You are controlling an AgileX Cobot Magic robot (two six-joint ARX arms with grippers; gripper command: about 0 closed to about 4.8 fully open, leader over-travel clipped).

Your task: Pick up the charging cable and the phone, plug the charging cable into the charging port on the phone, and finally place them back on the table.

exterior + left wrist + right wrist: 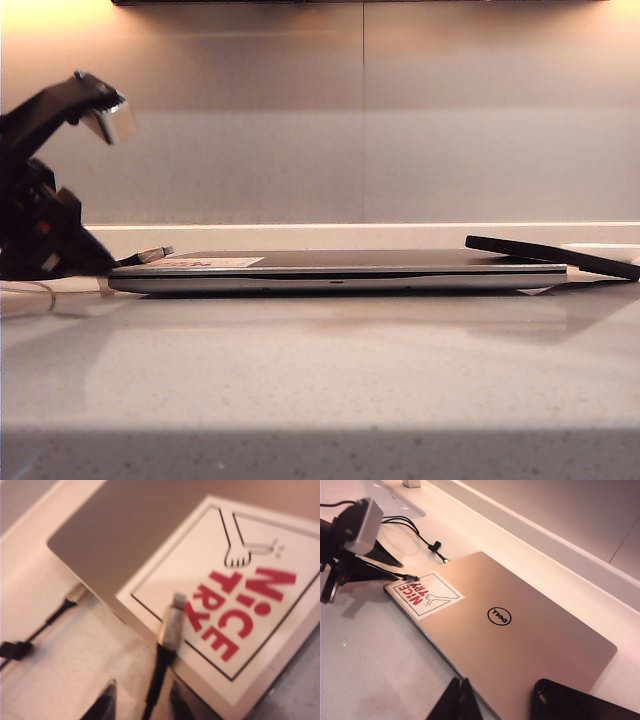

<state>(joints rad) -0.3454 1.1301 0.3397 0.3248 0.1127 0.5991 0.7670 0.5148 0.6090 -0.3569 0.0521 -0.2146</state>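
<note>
Left gripper point(140, 702) at far left of exterior view, fingers part open; cable point(172, 622) runs out between them, plug tip just above the laptop point(530, 630) sticker corner, long axis in line with the gripper. Not yet clamped.

Right gripper point(459, 700) shut, empty, low centre of its view. Phone point(555, 255) at exterior right, tilted on the laptop edge, nearer the right arm.

Table point(320, 370) glossy and bare in front; wall behind.

The charging cable point(159, 680) between the part-open black left gripper point(141, 702) jaws is looking black with a silvery tip. The sticker point(235, 600) past them is showing white with red letters.
</note>
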